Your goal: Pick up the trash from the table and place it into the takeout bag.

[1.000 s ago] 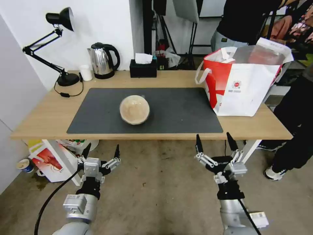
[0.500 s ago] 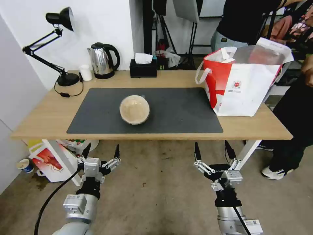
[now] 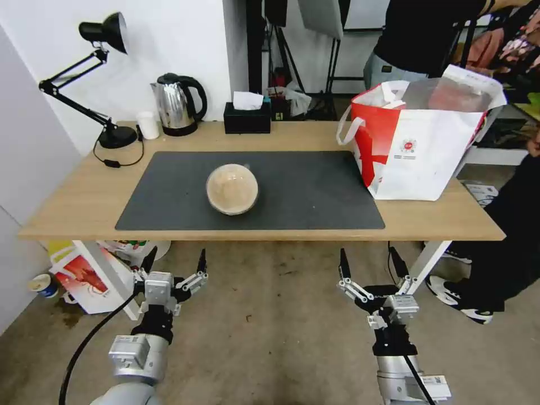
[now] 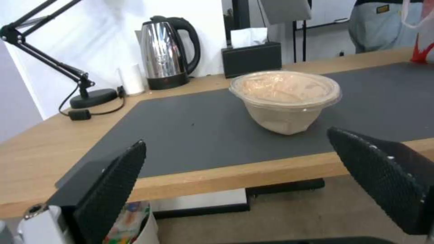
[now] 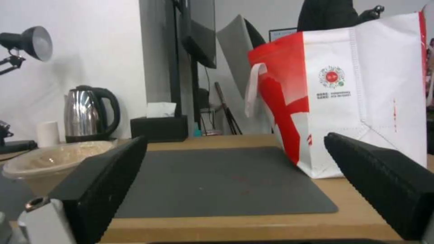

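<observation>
Both sets of jaws are standing wide apart with nothing between them. The left gripper is hanging below the near edge of the table, off the mat's left corner, and the right gripper is hanging below the same edge, under the mat's right corner. In the left wrist view the left gripper is framing the table edge, and in the right wrist view the right gripper is doing the same; both pairs of fingers are running out of the picture at the sides.

The bowl is sitting on the mat near its middle, well apart from both grippers. Its clear domed lid is showing a tan filling, though what the filling is cannot be made out.

The bag is standing upright at the right end of the table, its near corner resting on the mat's right edge. Its mouth is gaping open and showing silvery lining, and some clear plastic packaging and white scraps are visible inside.

Behind the mat, a kettle and a tissue box are standing along the table's far edge.
</observation>
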